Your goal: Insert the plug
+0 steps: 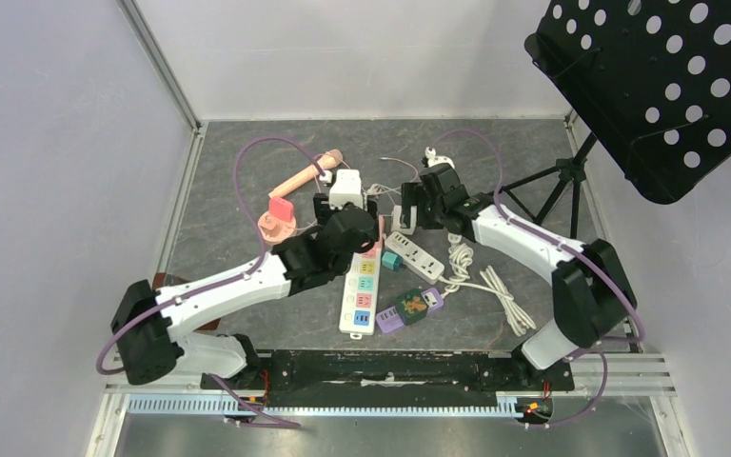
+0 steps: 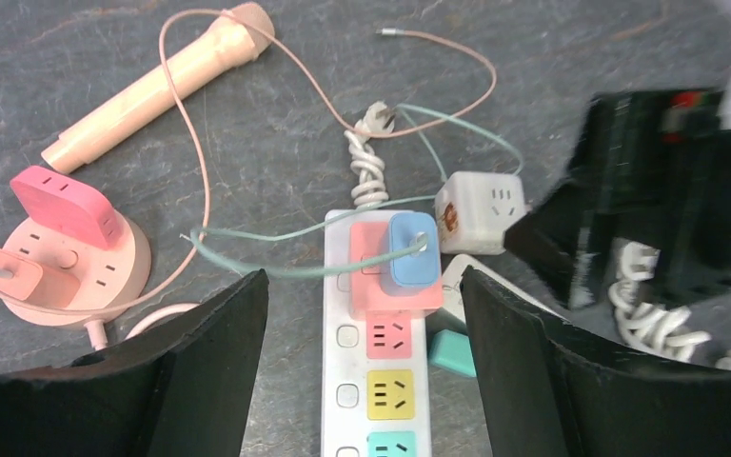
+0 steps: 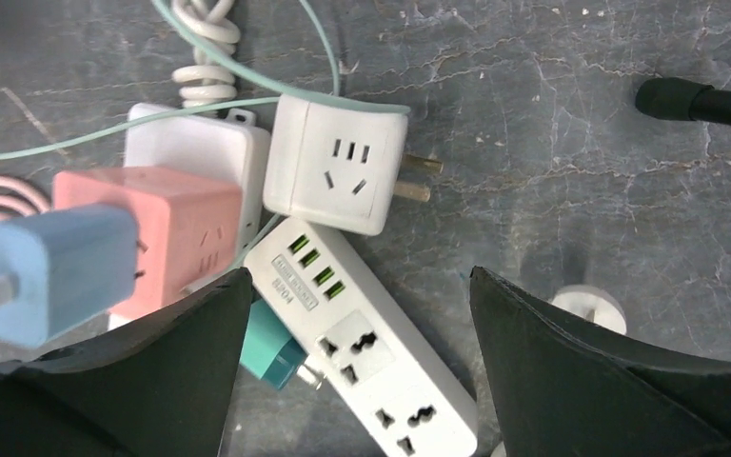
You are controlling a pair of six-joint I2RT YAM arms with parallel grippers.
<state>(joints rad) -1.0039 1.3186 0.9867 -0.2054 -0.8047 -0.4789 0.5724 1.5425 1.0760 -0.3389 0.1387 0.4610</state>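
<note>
A blue plug (image 2: 411,250) with a pale green cable sits in a pink cube adapter (image 2: 376,286) at the far end of the white power strip (image 2: 347,381) with coloured sockets. My left gripper (image 2: 364,362) hangs open high above the strip, one finger on each side, touching nothing; the blue plug is beyond its fingertips. My right gripper (image 3: 362,371) is open over a white USB strip (image 3: 381,367), with nothing between its fingers. In the right wrist view the blue plug (image 3: 52,271) and the pink cube adapter (image 3: 171,228) appear at the left.
A white cube socket (image 3: 336,164) lies beside the pink cube, a teal adapter (image 3: 271,347) against the USB strip. A pink round socket (image 2: 67,262) and a peach wand (image 2: 157,86) lie left. A black perforated music stand (image 1: 657,86) overhangs the right; its tripod leg (image 3: 700,100) rests nearby.
</note>
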